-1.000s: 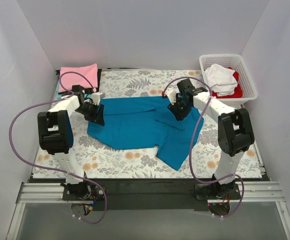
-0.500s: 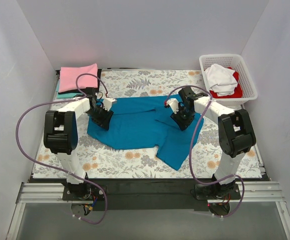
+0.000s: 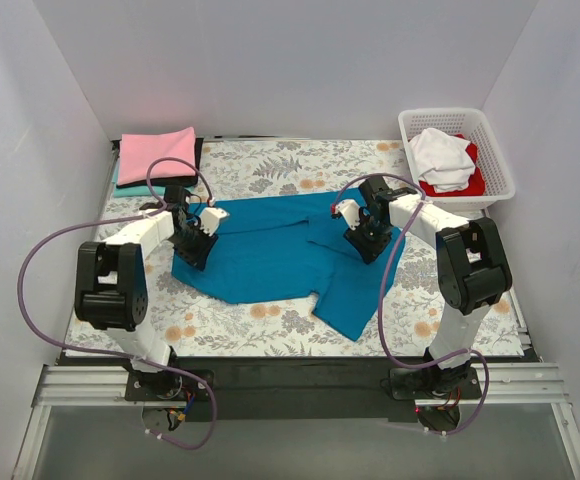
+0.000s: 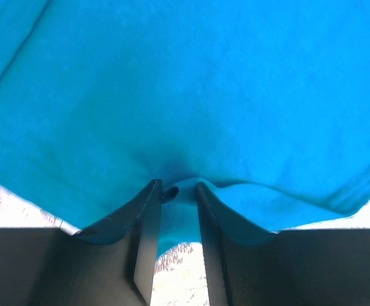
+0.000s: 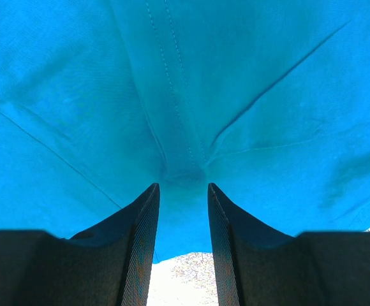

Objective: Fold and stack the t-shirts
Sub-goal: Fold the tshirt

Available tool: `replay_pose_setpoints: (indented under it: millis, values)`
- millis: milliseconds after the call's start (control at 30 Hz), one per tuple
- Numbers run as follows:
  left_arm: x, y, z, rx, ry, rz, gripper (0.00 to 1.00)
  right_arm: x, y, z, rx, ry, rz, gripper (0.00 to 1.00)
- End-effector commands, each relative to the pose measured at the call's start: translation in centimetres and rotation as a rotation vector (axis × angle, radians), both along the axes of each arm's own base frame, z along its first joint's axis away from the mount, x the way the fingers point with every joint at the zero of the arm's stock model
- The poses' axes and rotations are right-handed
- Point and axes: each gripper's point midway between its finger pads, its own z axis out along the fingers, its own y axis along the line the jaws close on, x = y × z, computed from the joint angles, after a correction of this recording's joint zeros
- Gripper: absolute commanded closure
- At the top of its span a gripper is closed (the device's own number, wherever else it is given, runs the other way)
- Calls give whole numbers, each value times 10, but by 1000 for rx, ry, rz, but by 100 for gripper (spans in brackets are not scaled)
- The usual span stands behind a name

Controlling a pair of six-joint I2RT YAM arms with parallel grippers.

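Teal t-shirt (image 3: 270,255) lay spread mid-desk (image 3: 270,165), with 1 flap hanging toward the near edge. Left fingers (image 3: 194,246) were down on its left edge and right fingers (image 3: 363,238) were on a ridge in its right half. The left pair was nearly closed on cloth, the right pair still part open. On the left wrist cam the left fingers (image 4: 150,199) had a small tuck of hem squeezed between the tips. On the right wrist cam the right fingers (image 5: 149,199) were narrow, with creases and a stitched seam running into the gap, but I read that as no pinch yet. My take for the fold: close the right fingers, then raise both arms together to the same height, keep light tension across the shirt, and don't pull the 2 grips apart. The left bite looked shallow, so go slow or it slips. Watch that the near flap doesn't drag and twist the fold. The top cam couldn't resolve either grip; only the left wrist cam showed cloth between the tips. The wrist cams showed just teal and slivers of desk. Only the top cam gave the layout: folded pink t-shirt (image 3: 156,153) back-left as the stack target, basket (image 3: 500,152) back-right holding a white t-shirt (image 3: 442,155) and a red t-shirt (image 3: 472,185).
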Motion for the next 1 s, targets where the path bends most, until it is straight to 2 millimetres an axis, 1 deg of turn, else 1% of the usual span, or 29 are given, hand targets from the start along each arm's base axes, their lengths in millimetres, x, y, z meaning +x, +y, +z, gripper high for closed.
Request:
replay_pose_setpoints:
  millis: [0, 67, 100, 167, 233, 267, 300, 400, 500, 533, 567, 600, 633, 667, 733, 800, 867, 967]
  values:
    - [6, 1, 26, 2, -103, -25, 77, -2, -3, -5, -4, 14, 3, 58]
    - [1, -1, 30, -11, -104, -29, 85, -2, -3, -4, -5, 12, 2, 58]
    - [-1, 0, 32, -11, -111, -53, 92, -3, -3, -4, -6, 13, 4, 58]
    - [-11, 0, 35, -9, -106, -66, 100, -3, -4, -1, -4, 5, 5, 58]
    - [-19, 4, 34, 8, -99, -89, 100, -5, -4, 3, -2, -3, 9, 58]
    - [-28, 6, 35, 20, -92, -99, 100, -5, -5, 5, -2, -4, 11, 58]
    - [-40, 12, 28, 41, -62, -108, 100, -7, -5, 5, -4, -2, 18, 57]
    - [-66, 26, 20, 82, -21, -133, 100, -10, -8, 9, -7, -5, 25, 57]
    - [-83, 36, 18, 103, -4, -147, 100, -16, -9, 14, -7, 1, 37, 57]
    - [-89, 39, 16, 104, 10, -141, 96, -17, -10, 16, -6, -1, 43, 57]
    - [-92, 39, 18, 95, 13, -144, 83, -19, -10, 16, -4, 5, 48, 57]
    - [-93, 45, 20, 80, 15, -113, 77, -21, -10, 18, -2, 6, 53, 57]
    - [-93, 43, 27, 53, 5, -104, 73, -25, -11, 21, 0, 7, 69, 57]
    - [-91, 44, 30, 42, -5, -95, 62, -26, -11, 23, 2, 5, 77, 57]
    - [-87, 53, 36, 38, -33, -68, 56, -33, -13, 27, 4, 7, 93, 57]
    - [-82, 62, 42, 31, -68, -55, 53, -39, -13, 30, 16, 13, 121, 58]
    - [-85, 58, 47, -13, -70, -80, 53, -47, -13, 29, 20, 29, 147, 59]
    - [-88, 53, 52, -39, -109, -142, 52, -58, -12, 22, 22, 66, 162, 60]
